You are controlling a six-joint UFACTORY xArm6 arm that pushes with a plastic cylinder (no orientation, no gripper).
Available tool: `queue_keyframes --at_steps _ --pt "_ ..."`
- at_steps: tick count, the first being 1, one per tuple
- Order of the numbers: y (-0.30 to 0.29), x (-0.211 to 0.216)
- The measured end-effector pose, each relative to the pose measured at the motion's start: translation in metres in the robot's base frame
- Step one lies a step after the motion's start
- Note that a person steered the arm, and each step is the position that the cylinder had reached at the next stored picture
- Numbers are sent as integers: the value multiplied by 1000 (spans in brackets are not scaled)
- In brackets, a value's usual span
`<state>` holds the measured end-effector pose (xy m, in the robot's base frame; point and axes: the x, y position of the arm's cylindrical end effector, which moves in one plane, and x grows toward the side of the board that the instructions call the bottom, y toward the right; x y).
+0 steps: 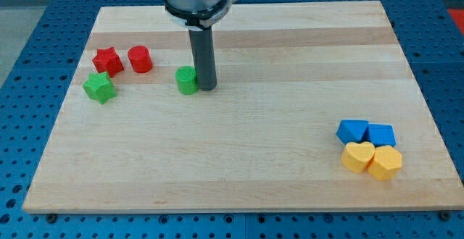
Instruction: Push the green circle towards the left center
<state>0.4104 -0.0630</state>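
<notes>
My tip [206, 87] sits touching the right side of the green circle [187, 80], just left of the middle of the wooden board [239, 166]. No claw here, just a bare rod. Left of it: green star [99, 87], red star [108, 61], red cylinder [140, 59].

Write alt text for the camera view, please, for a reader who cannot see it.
My tip touches the right side of the green circle block on the wooden board. Left of it are a green star block, a red star block and a red cylinder block; two blue and two yellow blocks sit lower right.
</notes>
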Motion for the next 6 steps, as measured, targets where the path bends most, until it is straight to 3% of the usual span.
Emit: queue_keyframes --at_steps 6 --pt "-82 -10"
